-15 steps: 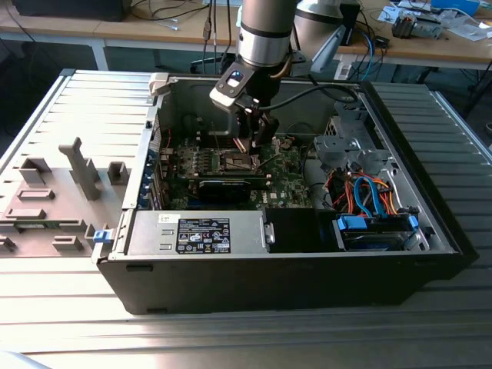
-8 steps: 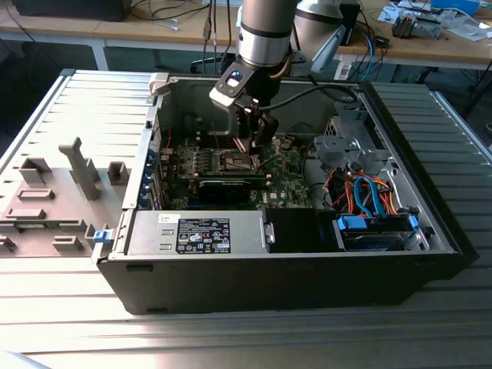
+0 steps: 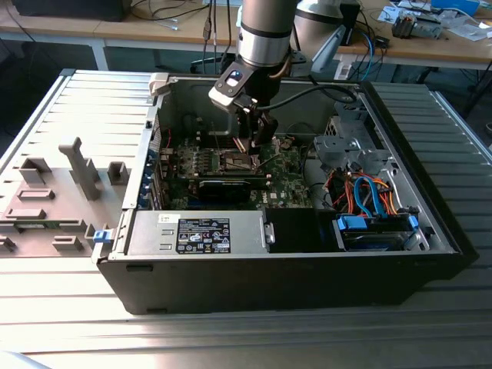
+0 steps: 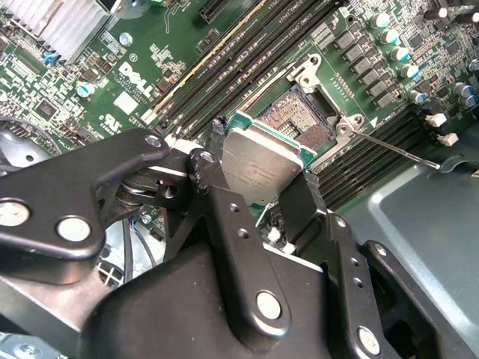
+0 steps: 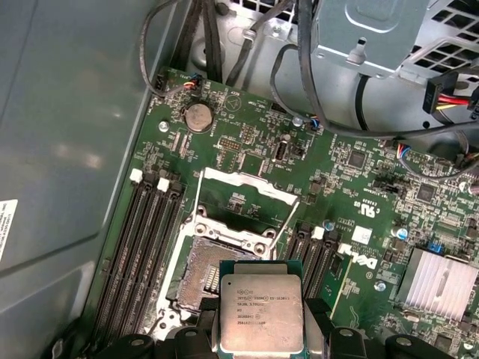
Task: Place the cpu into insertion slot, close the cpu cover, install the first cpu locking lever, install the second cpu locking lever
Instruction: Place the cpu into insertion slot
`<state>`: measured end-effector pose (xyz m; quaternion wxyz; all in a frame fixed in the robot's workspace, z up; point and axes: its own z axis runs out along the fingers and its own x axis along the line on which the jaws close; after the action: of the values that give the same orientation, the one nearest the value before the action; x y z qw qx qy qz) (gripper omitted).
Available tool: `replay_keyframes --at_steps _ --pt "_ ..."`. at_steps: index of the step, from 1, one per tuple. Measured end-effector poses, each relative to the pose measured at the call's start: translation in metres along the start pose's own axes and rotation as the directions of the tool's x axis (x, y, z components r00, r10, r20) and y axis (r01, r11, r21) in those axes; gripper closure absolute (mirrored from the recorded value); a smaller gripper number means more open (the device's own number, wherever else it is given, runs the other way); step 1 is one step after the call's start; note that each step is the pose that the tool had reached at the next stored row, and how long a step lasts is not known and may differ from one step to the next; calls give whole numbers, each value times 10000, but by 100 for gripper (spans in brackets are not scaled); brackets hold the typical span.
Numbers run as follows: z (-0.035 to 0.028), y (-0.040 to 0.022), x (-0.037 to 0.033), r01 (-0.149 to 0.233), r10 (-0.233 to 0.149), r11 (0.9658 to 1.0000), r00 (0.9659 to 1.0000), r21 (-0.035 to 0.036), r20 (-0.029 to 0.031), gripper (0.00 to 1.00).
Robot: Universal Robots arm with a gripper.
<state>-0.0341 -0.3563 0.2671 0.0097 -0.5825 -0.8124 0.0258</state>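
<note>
Step 1 underway: gripper (image 4: 263, 158) pinches the cpu (image 4: 258, 168) by 2 opposite edges, hanging just over the insertion slot (image 4: 299, 120), not seated yet. The cpu cover (image 5: 247, 183) is tilted up, open, at the slot's edge. A locking lever (image 4: 389, 147) sticks out free. Judging from this, nothing's finished: seating, cover + both levers left.

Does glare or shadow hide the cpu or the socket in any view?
First wrist view: cpu and insertion slot evenly lit, no glare; second wrist view: mild sheen on the cpu gripped in the claw; exterior view: case interior shadowed.
</note>
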Motion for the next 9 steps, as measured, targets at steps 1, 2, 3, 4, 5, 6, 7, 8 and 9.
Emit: replay_keyframes --at_steps 1,2,3,4,5,6,7,8,9 --pt "0 0 0 -20 20 10000 10000 0 -1 46" --pt "0 0 0 -37 37 10000 10000 0 -2 46" --pt "0 0 0 -50 50 10000 10000 1 -3 46" --pt "0 0 0 -61 61 10000 10000 1 -3 46" --pt "0 0 0 -75 75 10000 10000 1 -4 46" --pt "0 0 0 -91 91 10000 10000 1 -5 46" --pt "0 0 0 -124 124 9999 9999 1 -6 46" --pt "0 0 0 -136 136 9999 9999 2 -7 46" --pt "0 0 0 -150 150 9999 9999 2 -8 46"
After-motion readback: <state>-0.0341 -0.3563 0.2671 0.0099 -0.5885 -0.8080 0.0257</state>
